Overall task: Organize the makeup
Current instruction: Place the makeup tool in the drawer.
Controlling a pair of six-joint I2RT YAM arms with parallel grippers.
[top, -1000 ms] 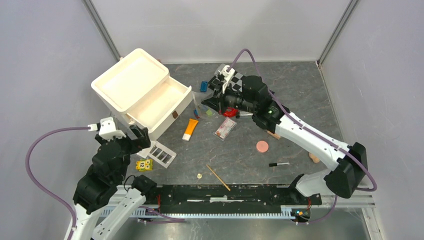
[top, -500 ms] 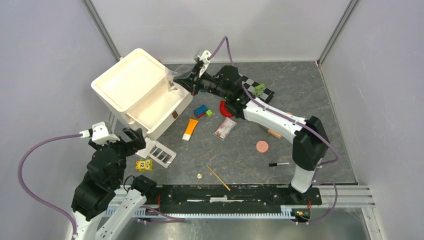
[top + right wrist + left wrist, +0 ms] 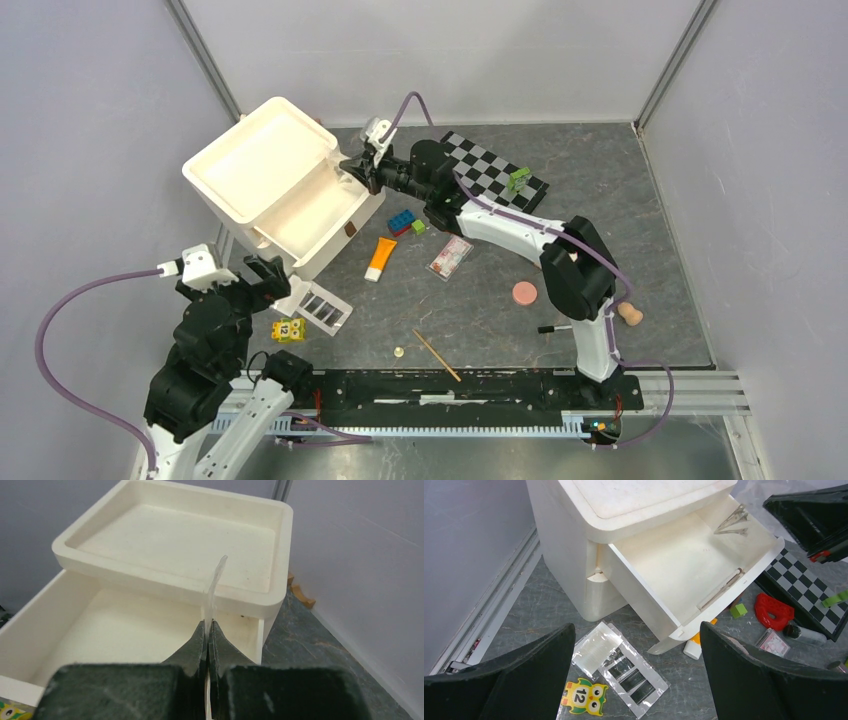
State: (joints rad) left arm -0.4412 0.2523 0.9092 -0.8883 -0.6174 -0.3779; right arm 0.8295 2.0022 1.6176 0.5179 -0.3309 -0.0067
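My right gripper point(image 3: 353, 166) point(image 3: 207, 625) is shut on a thin clear plastic packet point(image 3: 213, 585) point(image 3: 731, 521), edge-on between the pads, held above the back corner of the open drawer point(image 3: 300, 218) point(image 3: 115, 630). Open and holding nothing, my left gripper point(image 3: 277, 281) point(image 3: 636, 630) hovers over the white palette with dark pans point(image 3: 325, 308) point(image 3: 634, 676). On the table lie the orange tube point(image 3: 380, 258), the pinkish sachet point(image 3: 451, 256), a pink disc point(image 3: 525, 293) and the black pencil point(image 3: 557, 328).
The white box point(image 3: 258, 160) with a tray top stands at the back left. An owl tile point(image 3: 288, 329), toy bricks point(image 3: 402, 221), the checkerboard point(image 3: 490, 172), a wooden stick point(image 3: 437, 355) and a wooden peg point(image 3: 628, 313) lie about.
My right arm has swung left to above the drawer, carrying the clear packet. The left arm has drawn back a little toward the left.
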